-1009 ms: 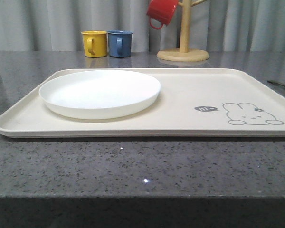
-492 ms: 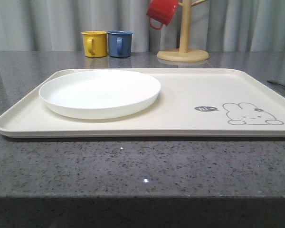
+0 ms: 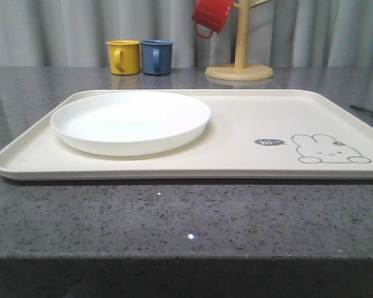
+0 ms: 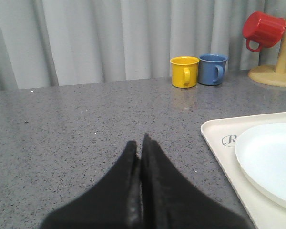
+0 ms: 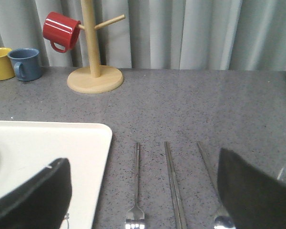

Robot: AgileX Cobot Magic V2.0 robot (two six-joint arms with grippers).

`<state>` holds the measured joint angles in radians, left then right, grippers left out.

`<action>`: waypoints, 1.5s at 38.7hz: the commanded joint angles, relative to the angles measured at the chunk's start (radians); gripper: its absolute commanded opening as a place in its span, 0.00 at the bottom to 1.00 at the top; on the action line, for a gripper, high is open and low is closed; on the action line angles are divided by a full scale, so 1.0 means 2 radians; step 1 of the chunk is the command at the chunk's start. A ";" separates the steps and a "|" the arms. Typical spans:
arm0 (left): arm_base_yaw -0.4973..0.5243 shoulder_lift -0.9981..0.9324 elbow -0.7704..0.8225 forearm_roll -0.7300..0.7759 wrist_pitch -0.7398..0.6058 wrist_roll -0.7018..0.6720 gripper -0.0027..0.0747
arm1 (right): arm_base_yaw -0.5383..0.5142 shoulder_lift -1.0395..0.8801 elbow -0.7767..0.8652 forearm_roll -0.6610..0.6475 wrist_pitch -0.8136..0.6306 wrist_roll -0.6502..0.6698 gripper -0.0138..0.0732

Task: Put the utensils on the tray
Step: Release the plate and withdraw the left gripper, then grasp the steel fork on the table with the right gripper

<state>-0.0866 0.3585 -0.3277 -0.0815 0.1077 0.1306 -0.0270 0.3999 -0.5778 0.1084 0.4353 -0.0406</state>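
Front view: one cream tray (image 3: pixel 248 124) lies on the grey speckled table (image 3: pixel 174 217), carrying one round white plate (image 3: pixel 130 121) on its left half and a rabbit drawing (image 3: pixel 329 149) near its right front corner. Behind the tray stand two mugs side by side, one yellow mug (image 3: pixel 124 57) and one blue mug (image 3: pixel 156 57). A third, red mug (image 3: pixel 211 15) hangs on the one wooden mug tree (image 3: pixel 240 62). A thin dark sliver at the tray's right may be cutlery; I cannot tell.

Left wrist view: the left gripper (image 4: pixel 139 143) has its two black fingers pressed together with nothing between them, above bare table. Ahead of it and off to one side is the tray's corner with the plate on it; further ahead are the yellow and blue mugs, then the red mug on the tree.

Right wrist view: the right gripper (image 5: pixel 143 191) has its two fingers spread wide apart, holding nothing. Three utensils lie on the table in the gap between the fingers, side by side and apart: one fork (image 5: pixel 136 186), one pair of chopsticks (image 5: pixel 174 186), one spoon (image 5: pixel 212 186). The fork lies just beside the tray's edge, off the tray. All three mugs and the tree stand beyond.
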 commanded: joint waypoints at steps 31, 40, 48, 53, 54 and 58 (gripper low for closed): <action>0.001 0.002 -0.013 -0.005 -0.044 -0.005 0.01 | 0.014 0.479 -0.292 0.000 0.194 -0.046 0.59; 0.001 0.002 -0.013 -0.005 -0.044 -0.005 0.01 | 0.018 0.555 -0.334 0.001 0.209 -0.046 0.58; 0.001 0.002 -0.013 -0.005 -0.044 -0.005 0.01 | 0.018 0.594 -0.337 0.001 0.217 -0.046 0.58; 0.001 0.002 -0.013 -0.005 -0.044 -0.005 0.01 | 0.018 0.606 -0.337 0.001 0.221 -0.046 0.54; 0.001 0.002 -0.013 -0.005 -0.044 -0.005 0.01 | 0.018 0.608 -0.337 0.001 0.223 -0.046 0.53; 0.001 0.002 -0.013 -0.005 -0.044 -0.005 0.01 | 0.018 0.610 -0.337 0.001 0.227 -0.046 0.44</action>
<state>-0.0866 0.3585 -0.3277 -0.0815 0.1077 0.1285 0.0088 1.6495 -1.2211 0.1057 0.8938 -0.1192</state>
